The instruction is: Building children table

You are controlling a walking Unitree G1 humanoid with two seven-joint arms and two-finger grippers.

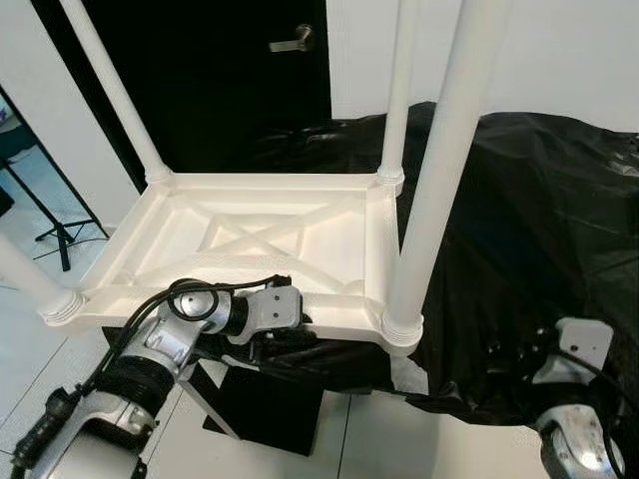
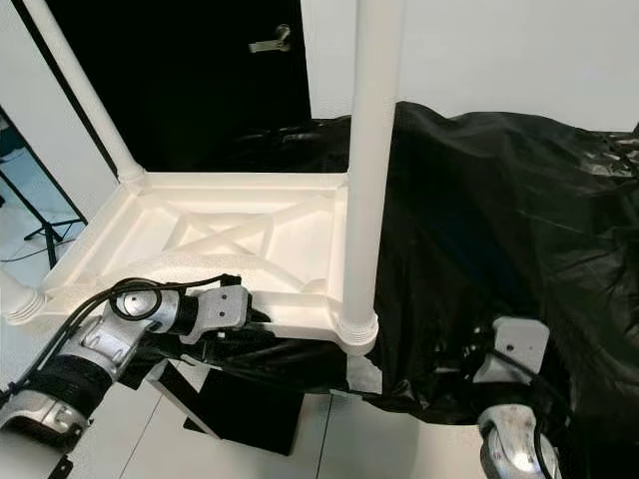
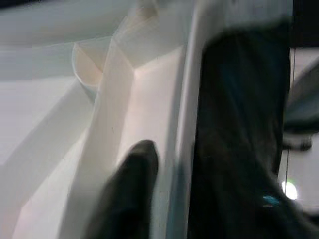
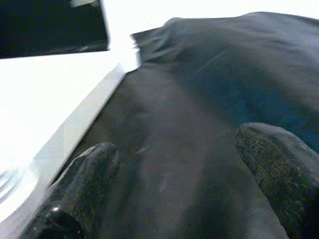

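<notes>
A white plastic children's table (image 1: 260, 239) lies upside down on a surface draped in a black sheet (image 1: 529, 230), its ribbed underside facing up. Round white legs stand up from its corners; the near right leg (image 1: 439, 160) is tall and close to me. My left gripper (image 3: 177, 169) is at the table's near rim (image 1: 329, 321), one black finger (image 3: 132, 191) inside the rim and the other outside, shut on it. My right gripper (image 4: 179, 164) hovers low over the black sheet to the right of the table, open, with nothing between its fingertips.
A black door with a metal handle (image 1: 293, 40) stands behind the table. A dark box (image 1: 270, 404) sits on the white tiled floor below the near rim. Thin black stand legs (image 1: 50, 220) are at the far left.
</notes>
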